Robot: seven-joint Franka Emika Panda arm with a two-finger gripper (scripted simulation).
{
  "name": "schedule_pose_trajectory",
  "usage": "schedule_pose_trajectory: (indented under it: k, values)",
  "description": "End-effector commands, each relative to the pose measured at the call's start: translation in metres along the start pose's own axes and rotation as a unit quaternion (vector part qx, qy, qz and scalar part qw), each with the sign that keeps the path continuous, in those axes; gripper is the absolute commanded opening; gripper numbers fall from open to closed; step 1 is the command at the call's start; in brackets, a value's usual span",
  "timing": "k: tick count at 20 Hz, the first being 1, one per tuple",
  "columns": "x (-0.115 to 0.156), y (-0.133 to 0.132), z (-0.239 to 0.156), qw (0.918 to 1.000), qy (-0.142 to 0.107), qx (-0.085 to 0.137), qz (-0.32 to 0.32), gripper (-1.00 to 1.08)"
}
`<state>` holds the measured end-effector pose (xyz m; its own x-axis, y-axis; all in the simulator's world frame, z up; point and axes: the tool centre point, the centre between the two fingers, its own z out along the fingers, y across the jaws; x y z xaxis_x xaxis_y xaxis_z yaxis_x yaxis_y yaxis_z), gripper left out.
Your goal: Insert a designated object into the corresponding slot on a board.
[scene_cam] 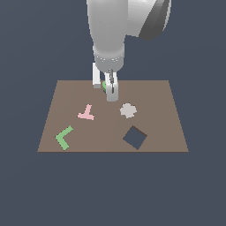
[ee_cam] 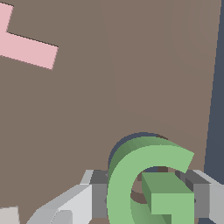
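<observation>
Claw pads flank bright-green G-shaped block; curved, chunky.

Pink T-piece, green L-piece, pale grey cog-like shape, dark square hole

— What's on the brown board?
— Pink T-shaped piece, green L-shaped piece, pale blob, dark square hole.
— The gripper?
— Far edge, fingers straddling a green block.
</observation>
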<state>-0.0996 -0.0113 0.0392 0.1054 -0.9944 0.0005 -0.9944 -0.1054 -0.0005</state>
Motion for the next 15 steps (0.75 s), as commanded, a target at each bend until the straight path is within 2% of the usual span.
schedule_pose_trajectory:
  k: [1, 5, 6, 15]
  values:
    - [0.0003, 0.0000, 0.0038, 1.0000, 0.000, 0.001, 0.001, -1.00]
    - [0.0003, -0.0001, 0.0089, 1.0000, -0.001, 0.001, 0.003, -1.00]
    - [0.0003, -0.0001, 0.0089, 1.0000, -0.001, 0.001, 0.003, 1.00]
    - [0.0003, -0.0001, 0.0089, 1.0000, -0.001, 0.001, 0.003, 1.00]
